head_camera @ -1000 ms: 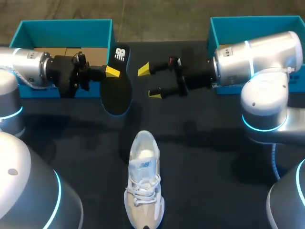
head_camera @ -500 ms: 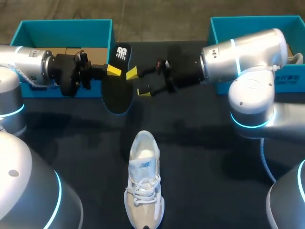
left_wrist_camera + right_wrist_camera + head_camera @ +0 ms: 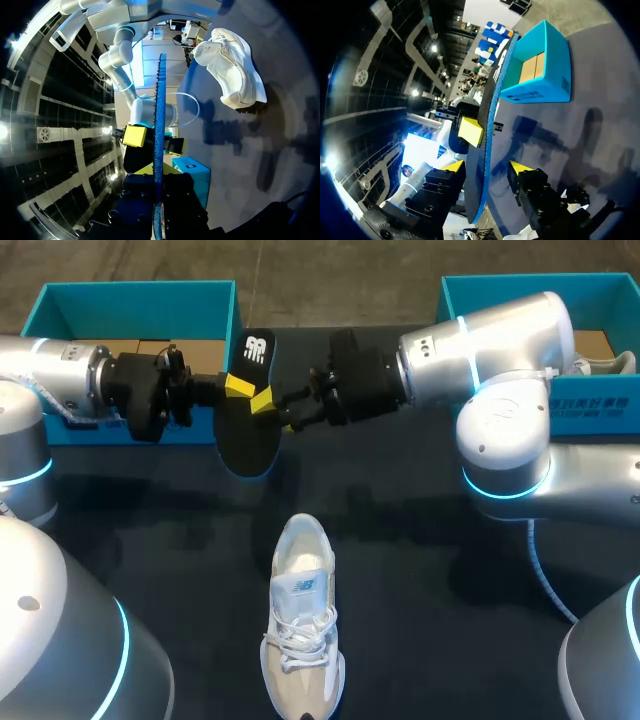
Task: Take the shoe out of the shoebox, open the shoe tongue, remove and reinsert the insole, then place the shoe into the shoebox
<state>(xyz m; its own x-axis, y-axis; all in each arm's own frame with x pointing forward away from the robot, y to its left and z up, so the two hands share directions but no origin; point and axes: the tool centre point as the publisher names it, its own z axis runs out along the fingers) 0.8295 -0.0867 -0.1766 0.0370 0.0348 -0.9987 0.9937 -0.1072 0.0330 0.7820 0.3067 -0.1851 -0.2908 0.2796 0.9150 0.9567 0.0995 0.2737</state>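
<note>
A black insole (image 3: 247, 430) hangs above the table with my left gripper (image 3: 232, 387) shut on its edge. In the left wrist view the insole (image 3: 159, 110) shows edge-on as a thin blue line running out from between my left gripper's (image 3: 159, 174) fingers. My right gripper (image 3: 273, 412) straddles the insole's other edge. In the right wrist view the insole (image 3: 487, 125) stands between the fingers of my right gripper (image 3: 489, 170), with a gap left on one side. The white shoe (image 3: 300, 615) lies on the table in front, heel pointing to the insole, also seen from the left wrist (image 3: 231, 65).
A teal shoebox (image 3: 140, 300) stands at the back left behind my left arm. A second teal box (image 3: 530, 290) stands at the back right behind my right arm. The dark table top (image 3: 430, 570) spreads around the shoe.
My right arm has moved left to the insole and its fingers have narrowed around the edge. The left arm, the insole and the shoe have stayed put.
</note>
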